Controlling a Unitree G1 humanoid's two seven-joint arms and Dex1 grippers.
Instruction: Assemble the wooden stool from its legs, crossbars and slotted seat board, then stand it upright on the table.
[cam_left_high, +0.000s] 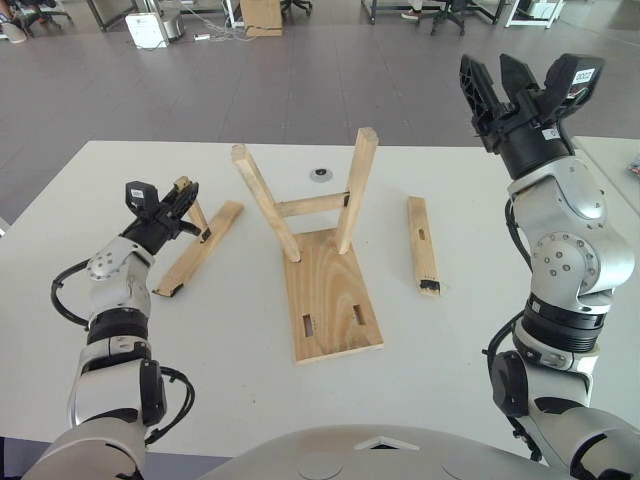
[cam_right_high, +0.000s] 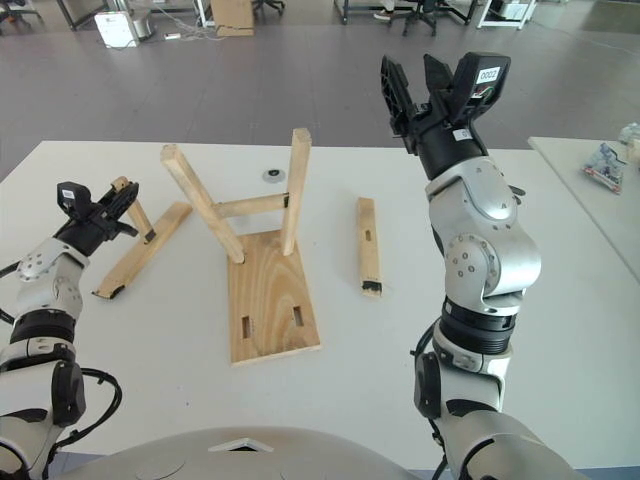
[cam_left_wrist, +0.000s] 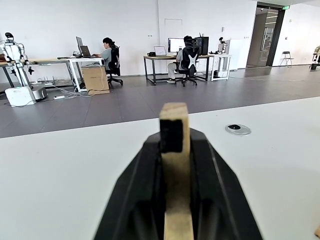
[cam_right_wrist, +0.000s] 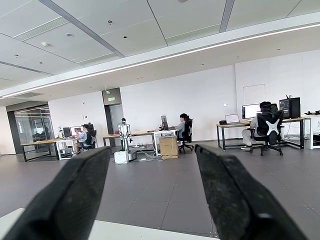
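Left gripper (cam_left_high: 183, 203) of mine clamps a crossbar (cam_left_high: 200, 222) beside one loose leg (cam_left_high: 205, 248). My right gripper (cam_left_high: 525, 72) gapes wide, raised; the seat board (cam_left_high: 325, 295) lies between them.

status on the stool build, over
Left gripper shut on short pale wooden bar; right gripper raised, jaws open, empty. Slotted wooden seat board flat, two legs fitted, two slots bare. Loose wooden leg either side, not blocking.

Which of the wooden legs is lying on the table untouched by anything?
The loose leg right of the seat board. Two legs stand slotted in that board; the fourth leg joins the crossbar gripped by the left gripper.
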